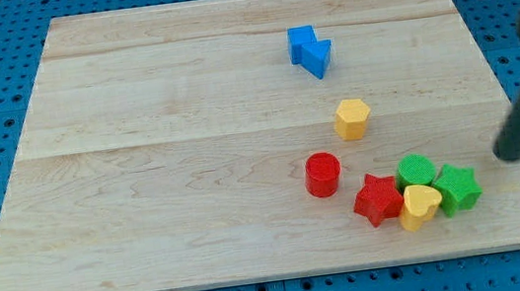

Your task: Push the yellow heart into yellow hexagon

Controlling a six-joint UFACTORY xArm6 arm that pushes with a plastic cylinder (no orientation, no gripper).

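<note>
No fingers on this arm to spread or pinch, just a dark rod, and my tip (515, 154) sits on the wooden board (194, 173) near its right edge, touching nothing. Nearest block is the green star (458, 187), at abt 8 o'clock from my tip, close but apart.

Yellow heart (419, 205) is low on the board's right part, packed in a cluster: red star (378, 199) touching it at 9 o'clock, green cylinder (414, 170) right behind it at 12 o'clock, green star against it at 2 o'clock. So the heart lies at abt 8 o'clock from my tip, w/ the green star between us.

Yellow hexagon (351, 118) stands alone, at abt 11 o'clock from the heart, well apart from it. On the straight line heart to hexagon, the red star and green cylinder crowd both sides; gap between them looks narrow.

Red cylinder (322, 174) is at abt 7 o'clock from the hexagon, near it but not touching, just left of the red star.

Two blue blocks (309, 50), touching each other, shapes unclear, sit up top at abt 11 o'clock from the hexagon, well apart from everything else.
</note>
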